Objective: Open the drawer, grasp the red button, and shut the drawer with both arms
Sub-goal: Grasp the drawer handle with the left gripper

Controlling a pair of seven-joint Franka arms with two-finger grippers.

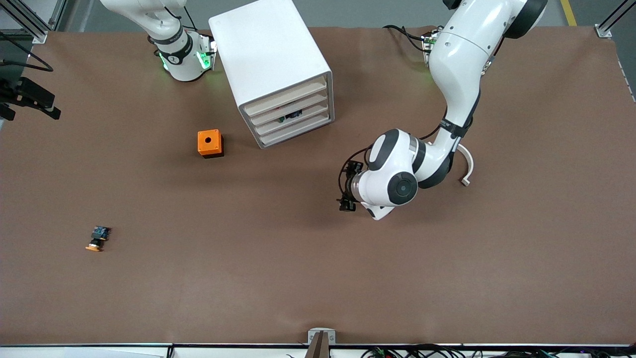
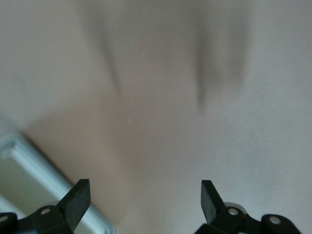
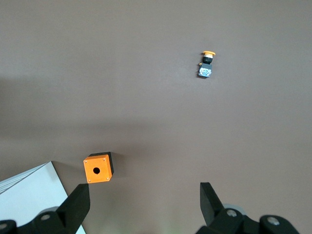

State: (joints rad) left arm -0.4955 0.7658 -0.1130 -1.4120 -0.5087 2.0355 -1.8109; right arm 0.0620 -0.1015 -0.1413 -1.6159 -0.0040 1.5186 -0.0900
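Left pincer (image 1: 349,185) spread wide, fingers (image 2: 78,200) well apart, nothing between them. Hung low over the bare brown worktop (image 1: 447,278), in front of the white drawer cabinet (image 1: 278,69) and toward the left arm's end of it. A pale corner of that cabinet (image 2: 29,180) caught in the left wrist view just beside one finger.

Button (image 1: 291,115) tucked inside the cabinet, glimpsed as a dark and bluish speck through the gap above one of the middle drawers; cap colour impossible to tell from here. All four drawer fronts close to flush, none pulled out.

Just beside the cabinet, toward the right arm's end and a little nearer the front camera, an orange cube (image 1: 210,143) with a round hole in its top face. Well apart from both, much nearer the camera and farther toward the right arm's end, a small push button with an orange-yellow cap (image 1: 98,238) lying on its side.

Right pincer (image 3: 144,200) likewise spread and holding nothing, held high over the worktop, looking down on cube, yellow-capped button and a cabinet corner.
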